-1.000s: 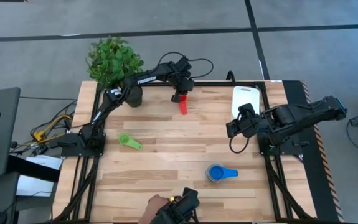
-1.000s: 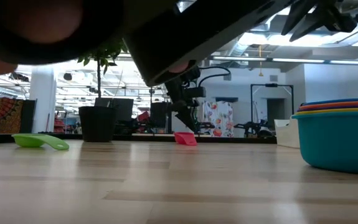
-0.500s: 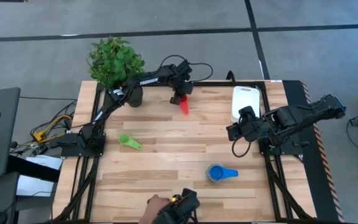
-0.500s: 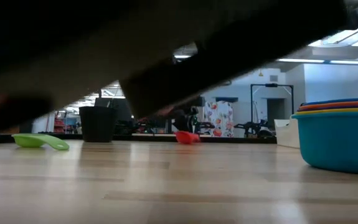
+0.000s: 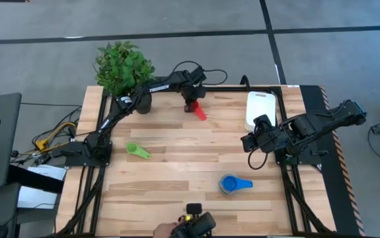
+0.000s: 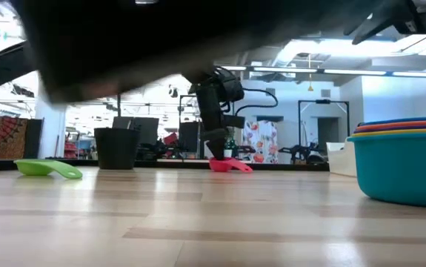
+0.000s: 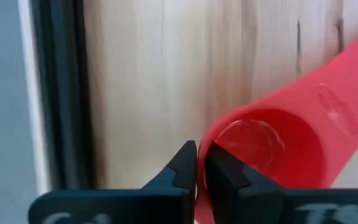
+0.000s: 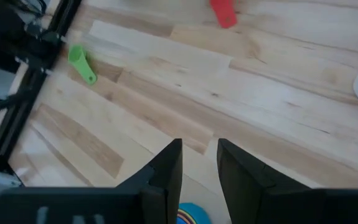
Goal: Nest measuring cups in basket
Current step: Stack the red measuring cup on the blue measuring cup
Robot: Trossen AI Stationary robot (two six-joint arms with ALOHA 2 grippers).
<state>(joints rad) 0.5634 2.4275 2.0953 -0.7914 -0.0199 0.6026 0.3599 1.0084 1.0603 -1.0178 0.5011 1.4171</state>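
Measuring cups lie scattered across the wooden table, none of them in the basket, which stands empty at the far right edge of the table. The red cup sits at the far side, near the middle, resting on the boards with its handle pointing toward the near right. The left gripper is down at this cup: in the left wrist view its two fingers are pinched together on the rim of the red cup, one finger outside the wall and one inside the bowl. The low view shows the same gripper standing upright over the red cup, which touches the table.

The green cup lies alone on the left side of the table, well apart from both arms. A stack of nested cups, with a teal cup outermost, sits at the near right; the low view shows coloured rims layered inside it.

The right gripper hovers above the right half of the table, between the basket and the nested stack, holding nothing; the right wrist view shows its fingers apart with bare wood between them.

A potted plant stands at the far left corner. At the near edge a person's hand holds a dark object.
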